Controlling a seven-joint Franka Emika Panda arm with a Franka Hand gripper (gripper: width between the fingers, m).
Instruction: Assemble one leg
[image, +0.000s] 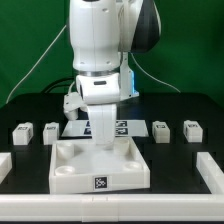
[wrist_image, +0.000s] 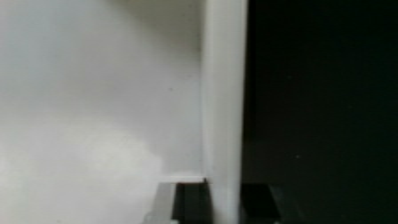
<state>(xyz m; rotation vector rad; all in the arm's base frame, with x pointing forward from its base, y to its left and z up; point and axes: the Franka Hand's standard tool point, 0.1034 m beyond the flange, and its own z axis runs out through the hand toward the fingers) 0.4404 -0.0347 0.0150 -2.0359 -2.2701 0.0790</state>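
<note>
The large white tabletop lies at the front centre, its corner recesses facing up. My gripper reaches straight down onto its far rim. In the wrist view the tabletop fills one side, and its thin white rim runs between my two dark fingers. My gripper is closed on that rim. Several legs stand apart on the black table. Two legs are at the exterior view's left, and two are at its right. No leg is in the gripper.
The marker board lies flat behind the tabletop, partly hidden by the arm. White blocks sit at the front left edge and front right edge. A green wall stands behind the table.
</note>
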